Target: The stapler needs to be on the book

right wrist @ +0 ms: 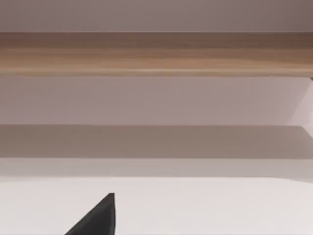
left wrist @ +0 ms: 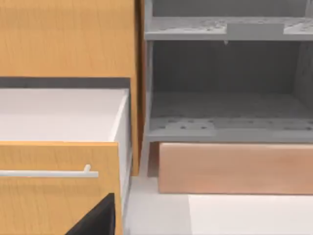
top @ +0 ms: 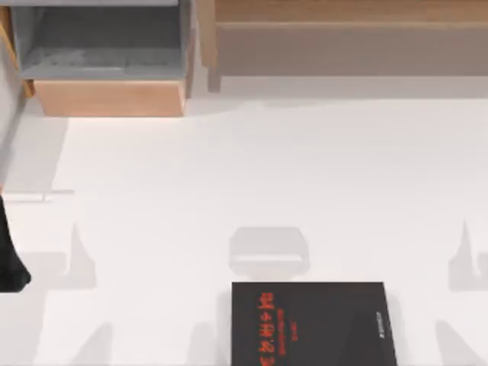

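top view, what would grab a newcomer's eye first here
The black book with red lettering stands out, lying flat on the white table at the near edge, a bit right of centre. Next, at the far left, a grey open shelf unit over a wooden base. In the left wrist view, a pulled-out wooden drawer with a white bar handle sits beside it.

My left arm [top: 11,259] is a plain matte black, angular wedge at the tabletop's left edge, no markings, cables or screws I can make out. Each wrist view catches one flat black wedge-shaped finger [left wrist: 95,220], sharp-cornered; same on the right [right wrist: 95,218].
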Motion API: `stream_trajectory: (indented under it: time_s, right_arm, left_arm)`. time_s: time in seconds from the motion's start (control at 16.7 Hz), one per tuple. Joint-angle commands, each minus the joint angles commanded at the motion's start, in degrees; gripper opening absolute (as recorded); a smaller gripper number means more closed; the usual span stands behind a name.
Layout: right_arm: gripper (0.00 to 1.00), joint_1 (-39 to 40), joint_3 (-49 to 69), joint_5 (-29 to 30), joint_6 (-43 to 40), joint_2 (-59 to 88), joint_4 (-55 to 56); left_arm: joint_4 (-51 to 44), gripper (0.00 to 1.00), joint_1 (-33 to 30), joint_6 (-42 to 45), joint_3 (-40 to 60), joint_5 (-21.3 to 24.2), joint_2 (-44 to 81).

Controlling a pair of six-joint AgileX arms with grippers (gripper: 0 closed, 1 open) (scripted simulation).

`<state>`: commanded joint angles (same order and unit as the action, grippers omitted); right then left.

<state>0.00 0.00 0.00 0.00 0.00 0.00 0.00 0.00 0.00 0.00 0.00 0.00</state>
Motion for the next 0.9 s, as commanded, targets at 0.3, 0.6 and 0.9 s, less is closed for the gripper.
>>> stream_trajectory:
  time_s: [0.3, 0.6, 0.9]
  right_arm:
    - [1.00, 0.00, 0.00, 0.00, 0.00, 0.00, 0.00]
    - [1.00, 0.00, 0.00, 0.00, 0.00, 0.00, 0.00]
    - [1.00, 0.00, 0.00, 0.00, 0.00, 0.00, 0.00]
  left_arm:
    - [-2.02, 1.00, 0.58, 0.77, 2.90, 0.40, 2.89]
    - [-12.81, 1.00, 3.52, 4.62, 18.20, 2.12, 18.03]
    - [-29.81, 1.00, 8.01, 10.55, 42.72, 4.04, 42.44]
